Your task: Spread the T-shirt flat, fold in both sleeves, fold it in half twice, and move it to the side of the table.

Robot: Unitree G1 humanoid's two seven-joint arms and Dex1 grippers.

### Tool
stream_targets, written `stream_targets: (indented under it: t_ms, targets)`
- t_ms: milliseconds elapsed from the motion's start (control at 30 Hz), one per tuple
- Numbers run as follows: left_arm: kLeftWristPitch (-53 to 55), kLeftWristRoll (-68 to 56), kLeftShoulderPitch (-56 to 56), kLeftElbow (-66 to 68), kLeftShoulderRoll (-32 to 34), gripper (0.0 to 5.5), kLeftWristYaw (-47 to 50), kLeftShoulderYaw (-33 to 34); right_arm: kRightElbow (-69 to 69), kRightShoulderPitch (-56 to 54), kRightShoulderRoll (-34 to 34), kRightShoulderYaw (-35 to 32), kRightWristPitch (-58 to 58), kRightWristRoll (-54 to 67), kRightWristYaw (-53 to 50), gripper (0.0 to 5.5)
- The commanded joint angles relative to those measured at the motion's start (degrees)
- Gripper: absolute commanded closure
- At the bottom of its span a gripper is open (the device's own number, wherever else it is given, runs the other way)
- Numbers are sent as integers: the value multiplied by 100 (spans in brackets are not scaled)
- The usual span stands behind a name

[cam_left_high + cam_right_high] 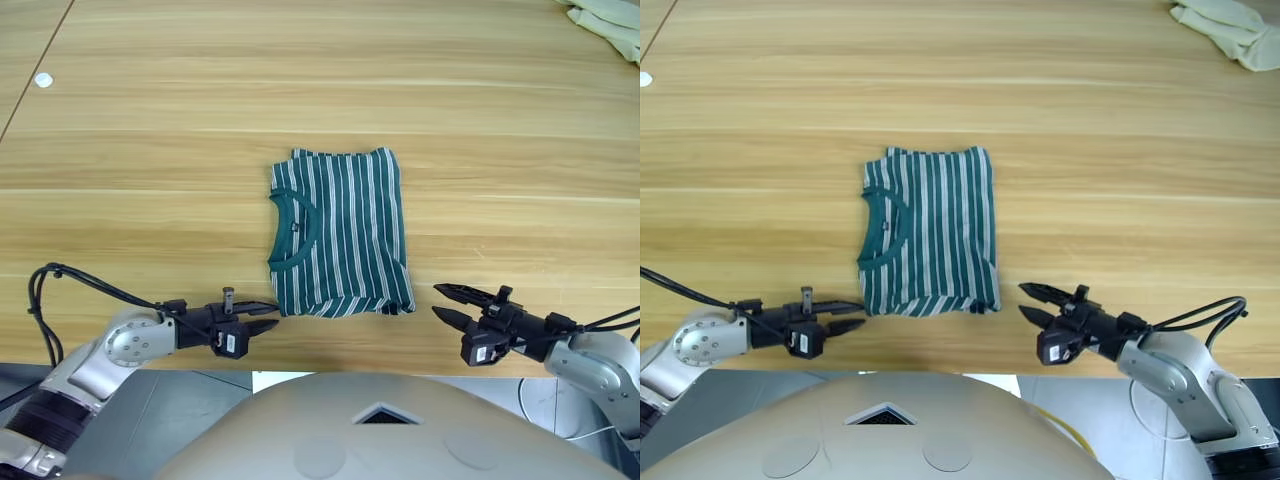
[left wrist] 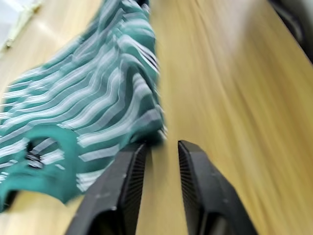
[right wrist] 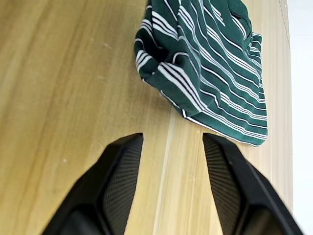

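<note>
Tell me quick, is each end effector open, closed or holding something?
Left end effector: open, holding nothing, tips by the T-shirt near corner.
Right end effector: open, holding nothing.

The T-shirt point(image 2: 98, 98) is blurred in the left wrist view, the pale cloth point(image 1: 1230, 32) cut off.

Green stripes on pale wood.
The T-shirt point(image 1: 345, 235) is dark green with thin white stripes and a plain green collar point(image 1: 311, 232); the table point(image 1: 150, 150) is light wood-grain; a cloth point(image 1: 605, 20) is pale cream.
</note>
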Motion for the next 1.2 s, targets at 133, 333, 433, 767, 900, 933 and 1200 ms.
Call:
stream_targets:
  t_ms: [133, 333, 433, 767, 900, 933, 1200]
  targets:
    - [109, -573, 240, -362, -33, 318, -83, 443, 89, -132, 8, -34, 21, 71, -2, 322]
    - [119, 83, 255, -33, 61, 270, -228, 458, 156, -139, -16, -56, -18, 61, -16, 322]
    - [115, 86, 241, -15, 132, 270, -297, 551, 97, -92, -38, -74, -34, 143, 27, 322]
    - [-315, 746, -842, 1073, -427, 270, -606, -172, 163, -429, 3, 404, -123, 221, 221, 322]
    - [-466, 709, -975, 1272, -487, 270, -829, -537, 225, -544, -20, 575, -179, 261, 298, 322]
    - [-476, 696, -976, 1300, -470, 270, -838, -570, 254, -591, -29, 613, -190, 260, 315, 322]
    - [-517, 702, -1199, 1559, -474, 270, -861, -649, 613, -1105, -2, 968, -292, 230, 432, 322]
